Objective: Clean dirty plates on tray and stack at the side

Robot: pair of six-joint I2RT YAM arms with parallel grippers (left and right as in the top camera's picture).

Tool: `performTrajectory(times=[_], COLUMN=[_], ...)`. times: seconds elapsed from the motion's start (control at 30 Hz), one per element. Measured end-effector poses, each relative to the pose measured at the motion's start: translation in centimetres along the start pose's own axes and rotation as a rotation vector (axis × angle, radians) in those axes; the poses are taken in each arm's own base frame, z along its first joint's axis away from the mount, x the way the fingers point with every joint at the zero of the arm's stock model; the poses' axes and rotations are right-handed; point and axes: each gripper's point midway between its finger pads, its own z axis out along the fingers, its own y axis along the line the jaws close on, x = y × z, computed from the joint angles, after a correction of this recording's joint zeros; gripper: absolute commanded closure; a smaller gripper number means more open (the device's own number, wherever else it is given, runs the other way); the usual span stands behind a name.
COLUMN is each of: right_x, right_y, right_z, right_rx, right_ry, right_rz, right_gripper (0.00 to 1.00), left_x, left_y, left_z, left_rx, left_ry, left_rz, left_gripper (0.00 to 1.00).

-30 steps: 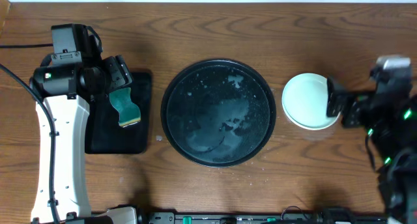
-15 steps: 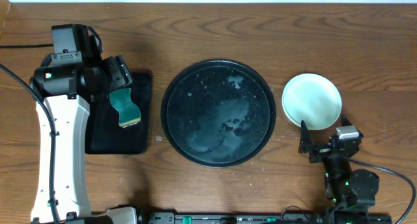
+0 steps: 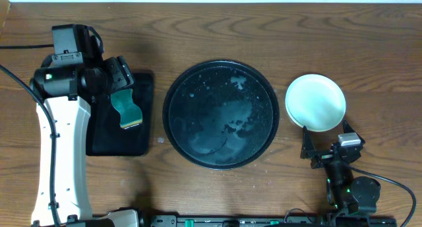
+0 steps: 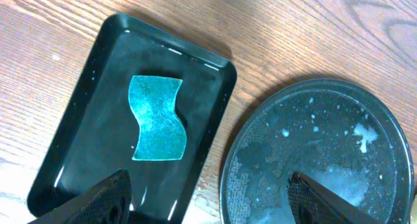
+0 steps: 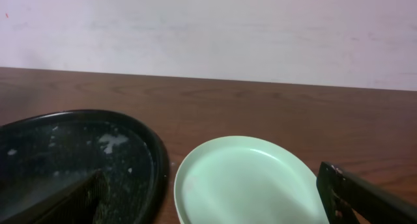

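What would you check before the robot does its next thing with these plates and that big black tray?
1. No plates left on the tray: ok.
2. Plates stacked beside it: ok; how many are in the stack, cannot tell.
3. Sponge lying in the rectangular tray: ok.
4. Left gripper open and empty: ok.
5. Right gripper open, clear of the stack: ok.

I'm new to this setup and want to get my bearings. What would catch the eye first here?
The large round black tray at the centre of the table, glossy, wet-speckled and bare of plates. Right of it, apart from its rim, sits a pale mint-green plate, apparently topping a stack. On the left, a teal sponge lies in a small rectangular black tray.
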Motion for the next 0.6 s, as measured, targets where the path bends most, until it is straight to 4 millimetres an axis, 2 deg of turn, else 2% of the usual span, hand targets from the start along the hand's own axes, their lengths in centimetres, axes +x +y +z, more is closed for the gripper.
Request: performTrajectory(times=[0.43, 0.6], right_x=[0.00, 0.00], right_y=[0.00, 0.00], right_z=[0.00, 0.00], right_rx=[0.000, 0.000], right_ry=[0.000, 0.000], right_rz=[0.000, 0.000], right_gripper=[0.01, 0.01], left_x=[0.00, -0.24], left_y=[0.00, 0.76], left_z=[0.00, -0.02], left_rx=[0.000, -0.044], left_ry=[0.000, -0.014], left_rz=[0.000, 0.000], left_gripper=[0.23, 0.23])
